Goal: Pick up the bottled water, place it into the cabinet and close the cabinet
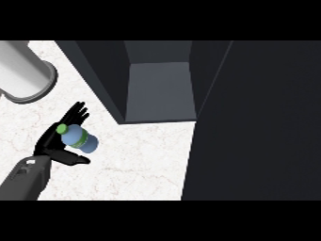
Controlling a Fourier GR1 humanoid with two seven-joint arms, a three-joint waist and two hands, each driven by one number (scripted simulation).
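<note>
Bottled water, green band, left hand

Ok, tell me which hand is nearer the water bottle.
Left. The left hand is right beside the water bottle, open, its fingers behind the bottle and its thumb below it. The right hand does not show in the head view.

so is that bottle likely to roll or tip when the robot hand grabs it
The bottle is round, so it would probably roll if knocked over. It looks narrow with a small green cap, so it may tip if pushed near the top. The left robot hand is open beside it, so nothing steadies it yet.
</note>
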